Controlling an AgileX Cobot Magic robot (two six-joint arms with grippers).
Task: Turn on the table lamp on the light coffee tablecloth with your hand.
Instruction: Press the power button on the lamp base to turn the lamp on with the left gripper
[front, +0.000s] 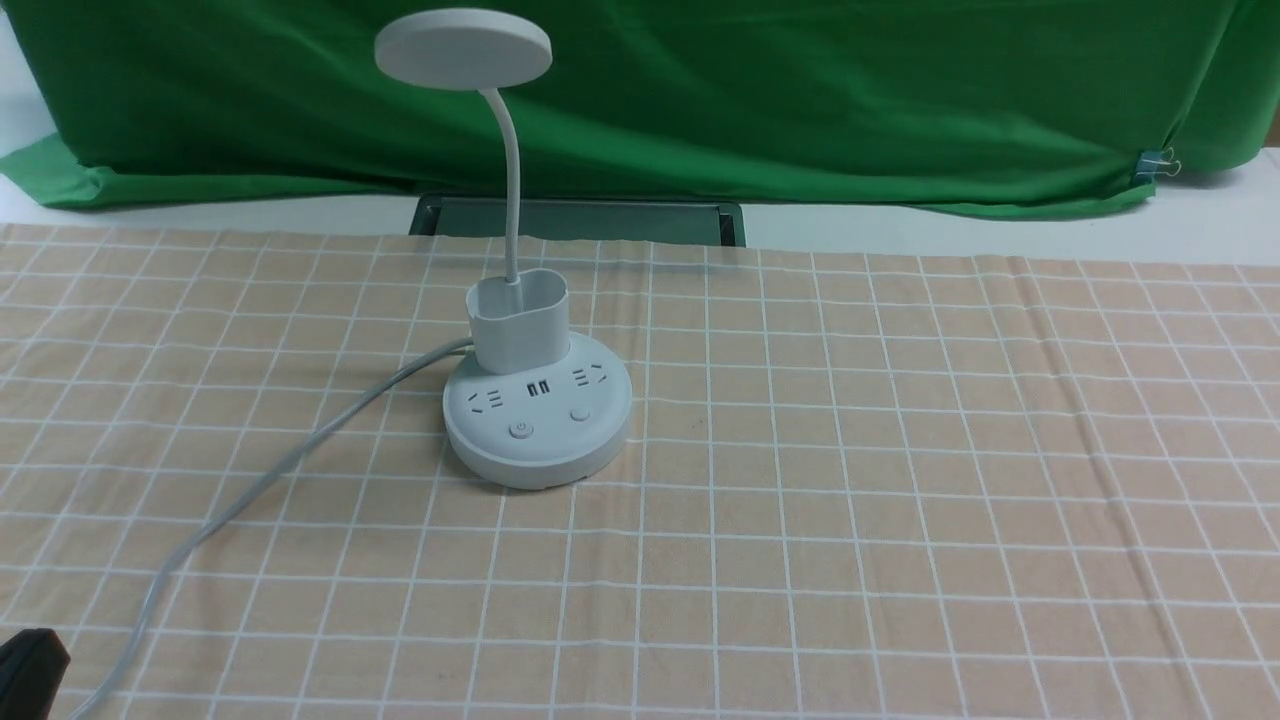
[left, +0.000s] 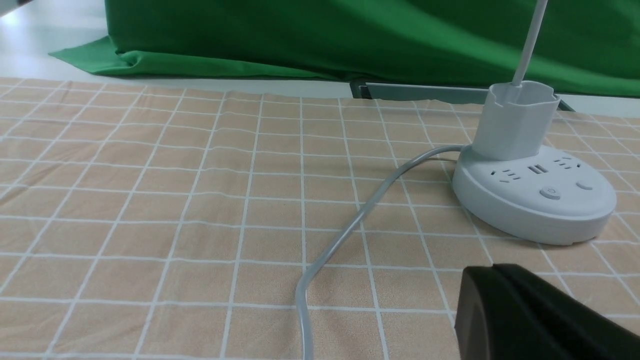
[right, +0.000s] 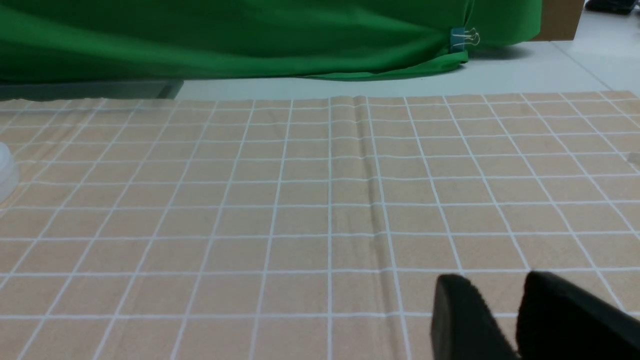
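Note:
The white table lamp (front: 537, 420) stands left of centre on the light coffee tablecloth (front: 900, 450), its disc head (front: 463, 48) unlit on the curved neck. Its round base (left: 532, 195) carries sockets and a power button (left: 550, 192). A grey cord (front: 250, 490) trails toward the near left. My left gripper (left: 492, 272), the hand, is shut and empty, low over the cloth in front of the base and apart from it; only its tip (front: 30, 665) shows in the front view. My right gripper (right: 495, 285) is open over bare cloth, with the lamp's edge (right: 5, 170) far off.
A green backdrop cloth (front: 700, 100) hangs behind the table, held by a binder clip (front: 1158, 163). A dark flat frame (front: 578, 218) lies at the tablecloth's far edge behind the lamp. The cord (left: 350, 235) crosses the cloth beside my left gripper.

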